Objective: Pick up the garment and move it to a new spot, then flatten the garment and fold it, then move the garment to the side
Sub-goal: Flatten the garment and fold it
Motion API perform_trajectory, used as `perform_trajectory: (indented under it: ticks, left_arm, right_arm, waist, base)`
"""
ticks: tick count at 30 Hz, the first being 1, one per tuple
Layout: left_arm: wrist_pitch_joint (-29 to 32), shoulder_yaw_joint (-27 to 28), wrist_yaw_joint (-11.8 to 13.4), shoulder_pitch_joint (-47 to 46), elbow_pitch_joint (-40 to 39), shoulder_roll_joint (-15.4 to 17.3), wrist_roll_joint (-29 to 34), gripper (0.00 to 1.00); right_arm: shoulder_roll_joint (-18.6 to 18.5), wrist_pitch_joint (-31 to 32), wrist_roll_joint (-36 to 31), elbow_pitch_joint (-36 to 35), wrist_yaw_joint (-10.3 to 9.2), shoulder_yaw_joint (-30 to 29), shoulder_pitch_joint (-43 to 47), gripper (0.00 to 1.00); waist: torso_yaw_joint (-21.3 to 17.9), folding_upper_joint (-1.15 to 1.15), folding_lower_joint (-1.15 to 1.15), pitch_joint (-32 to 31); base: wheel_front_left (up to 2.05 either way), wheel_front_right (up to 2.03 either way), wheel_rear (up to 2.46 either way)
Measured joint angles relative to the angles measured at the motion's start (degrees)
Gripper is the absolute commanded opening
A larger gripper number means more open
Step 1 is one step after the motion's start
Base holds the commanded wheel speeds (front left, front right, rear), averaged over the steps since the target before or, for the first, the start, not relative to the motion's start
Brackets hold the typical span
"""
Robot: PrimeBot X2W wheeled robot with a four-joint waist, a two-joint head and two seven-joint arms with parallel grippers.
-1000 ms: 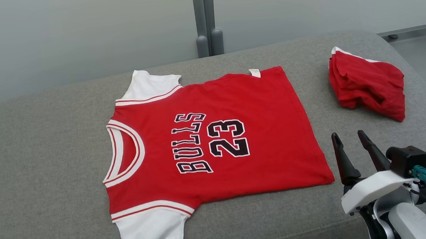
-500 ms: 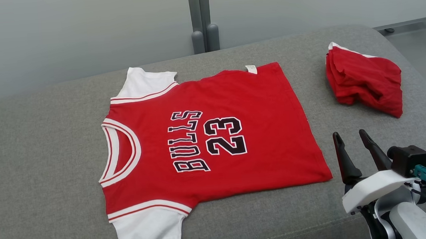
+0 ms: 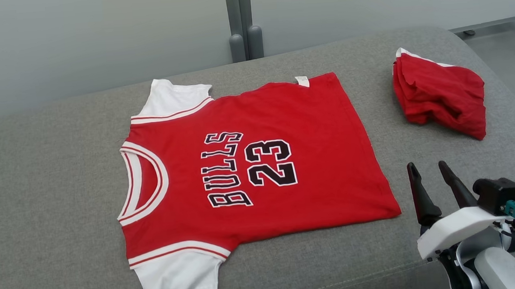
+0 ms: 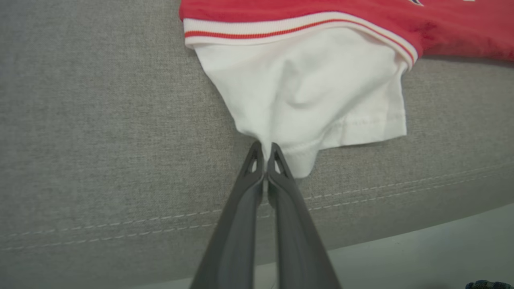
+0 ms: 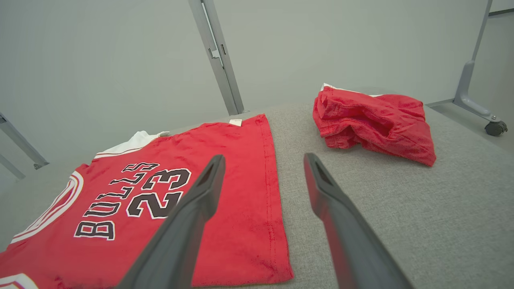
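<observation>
Two garments, jersey (image 3: 259, 162) and crumpled bundle (image 3: 440, 97); two claws, left claw (image 4: 265, 145) tight on white sleeve (image 4: 313, 88), right claw (image 3: 426, 165) spread.

Bright, even, diffuse light from above in all three views. Shadows are soft and narrow: a thin dark line under the near hem of the garment (image 3: 259, 162) on the grey cushion (image 3: 52, 186), and a faint one beneath the folded red cloth (image 3: 440, 100). Head view: sharp throughout, reds strongly saturated. Left wrist view: the left tool (image 4: 265, 145) softens into blur toward the bottom edge, while the weave beyond it is crisp. Right wrist view: the right tool (image 5: 264, 157) is likewise blurred near the lens; wide-angle distortion tilts the frame post (image 5: 217, 56).
</observation>
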Motion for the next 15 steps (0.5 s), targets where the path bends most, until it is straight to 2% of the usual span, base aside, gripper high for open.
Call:
perform_trajectory:
  ticks: [4,9,15]
  left_arm:
    - [-0.54,0.30,-0.99,-0.27,-0.89,-0.25,-0.24,0.00]
    - [-1.55,2.97,-1.98,-2.16,-5.02,-1.27,-4.37,0.00]
    - [-2.04,3.76,-3.24,-4.14,-10.34,-2.02,-6.65,0.00]
  right_arm:
    - [1.14,1.16,3.67,1.72,0.01,-1.20,2.69,1.00]
    - [2.77,2.57,8.14,5.50,0.11,-2.99,6.18,1.00]
    - [4.76,3.23,12.33,8.32,2.09,-4.08,6.60,1.00]
  waist:
    - [0.38,0.00,0.00,0.20]
    - [1.67,0.00,0.00,0.50]
    - [3.51,0.00,0.00,1.00]
  base:
    - [0.00,0.00,0.00]
    - [0.00,0.00,0.00]
    - [0.00,0.00,0.00]
